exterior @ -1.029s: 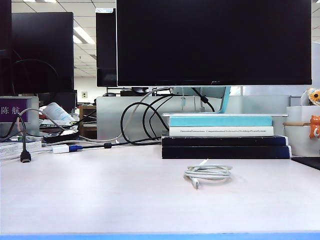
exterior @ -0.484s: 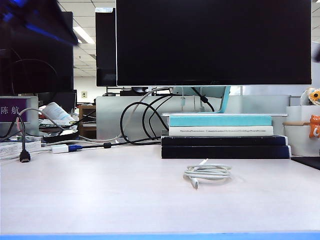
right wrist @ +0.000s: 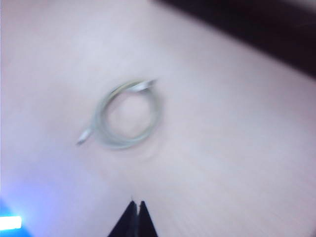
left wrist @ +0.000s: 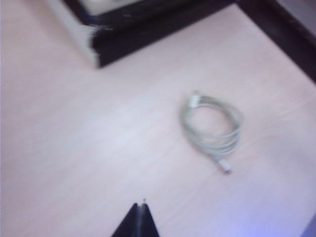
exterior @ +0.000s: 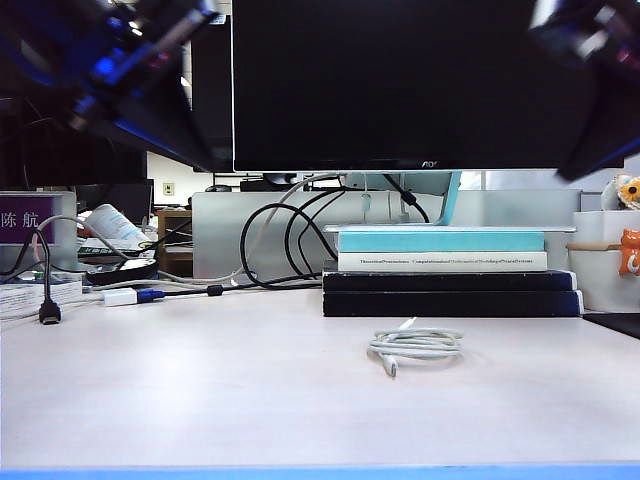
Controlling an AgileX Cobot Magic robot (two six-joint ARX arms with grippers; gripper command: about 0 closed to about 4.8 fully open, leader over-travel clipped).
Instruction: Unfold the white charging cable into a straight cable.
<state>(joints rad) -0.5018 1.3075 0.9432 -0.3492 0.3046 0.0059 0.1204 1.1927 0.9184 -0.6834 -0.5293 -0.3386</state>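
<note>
The white charging cable [exterior: 415, 344] lies coiled in a small loop on the pale table, in front of the book stack; it also shows as a coil [left wrist: 213, 127] in the left wrist view and as a ring [right wrist: 127, 114] in the right wrist view, a plug sticking out at each end. My left gripper [left wrist: 140, 204] is shut and empty, high above the table and well short of the coil. My right gripper [right wrist: 137, 202] is likewise shut and empty, apart from the cable. In the exterior view both arms are blurred dark shapes at the top corners, left arm [exterior: 120, 60], right arm [exterior: 590, 50].
A stack of books [exterior: 445, 270] stands just behind the coil under a large monitor [exterior: 425, 85]. Thick black cables [exterior: 285, 245] loop behind; a white adapter with a blue plug [exterior: 128, 296] and a hanging black plug [exterior: 50, 312] lie at the left. A white box [exterior: 605, 260] sits at right.
Both arms have swung into the exterior view from above, the left at the top left and the right at the top right. The cable has not moved.
</note>
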